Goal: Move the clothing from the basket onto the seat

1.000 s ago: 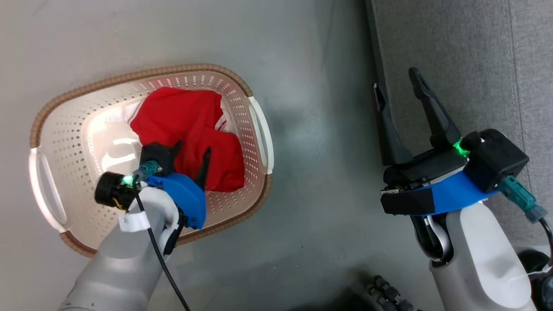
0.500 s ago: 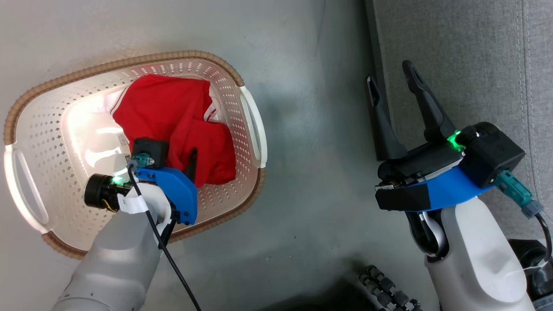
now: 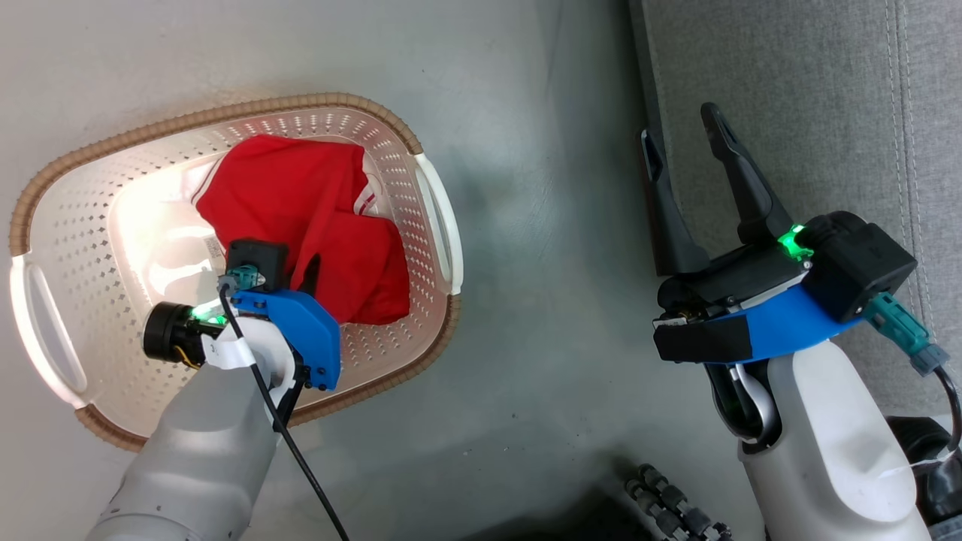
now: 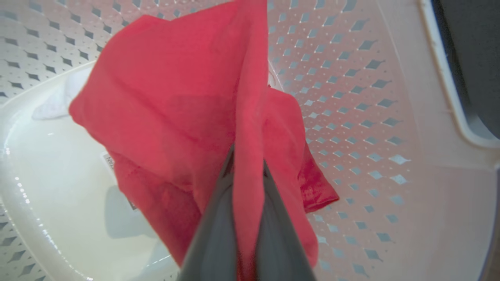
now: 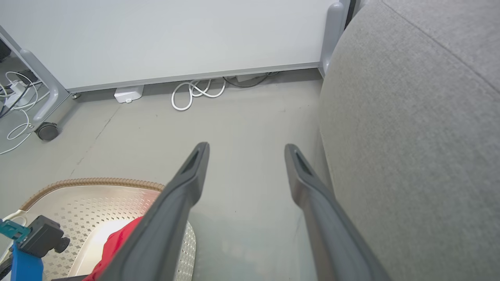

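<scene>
**Stock Count by Kind**

Cream perforated plastic laundry basket [image 3: 75, 225] with brown woven-look rim: one, bearing two white side handles [image 3: 449, 233]. Bright red fabric clothing [image 3: 301, 188] with white trim: one bunched heap; the number of garments cannot be told. Grey upholstered sofa seat [image 3: 812, 90]: one. Grippers: two, left gripper [image 4: 248, 160] and right gripper [image 3: 679, 124], two long dark fingers [image 5: 183, 187] each. White looped floor cables [image 5: 195, 91]: at least two.

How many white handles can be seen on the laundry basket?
2. One handle is at the basket's end on the left of the head view; the other handle is at the end toward the seat. Part of the near rim is hidden.
</scene>
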